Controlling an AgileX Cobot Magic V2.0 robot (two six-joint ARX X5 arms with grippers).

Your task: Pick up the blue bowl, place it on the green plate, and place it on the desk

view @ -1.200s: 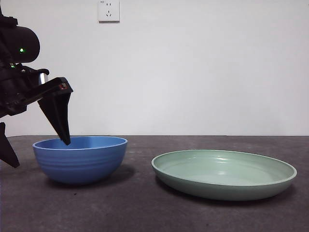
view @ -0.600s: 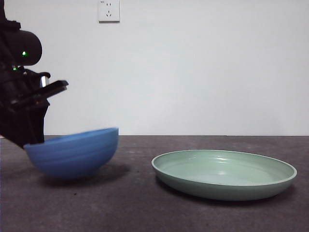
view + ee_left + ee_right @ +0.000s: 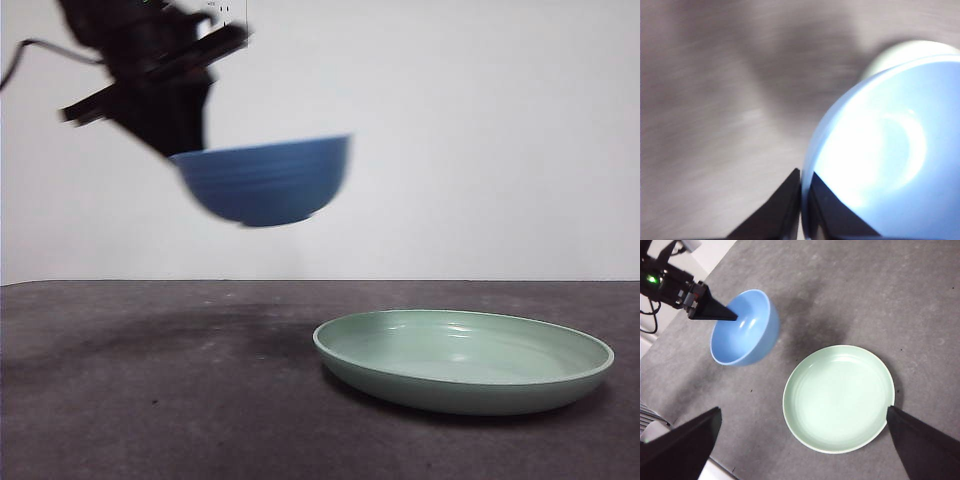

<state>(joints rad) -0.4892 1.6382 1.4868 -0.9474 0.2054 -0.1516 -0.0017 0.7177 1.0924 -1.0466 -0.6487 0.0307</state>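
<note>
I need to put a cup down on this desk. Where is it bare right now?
The desk is bare under the blue bowl, which the left gripper holds by its rim in the air. There is also bare surface in front of the green plate. The plate fills the other side; the right gripper hangs open above it.

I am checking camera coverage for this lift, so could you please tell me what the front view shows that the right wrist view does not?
Only the front view shows height: the blue bowl hangs clear above the desk, held at its rim by the left gripper, with the white wall behind.

Only the right wrist view shows the layout from above: the bowl's hollow inside, the full round green plate, and the open right gripper over the plate.

Both show bowl, plate and desk, with the bowl not yet on the plate.
</note>
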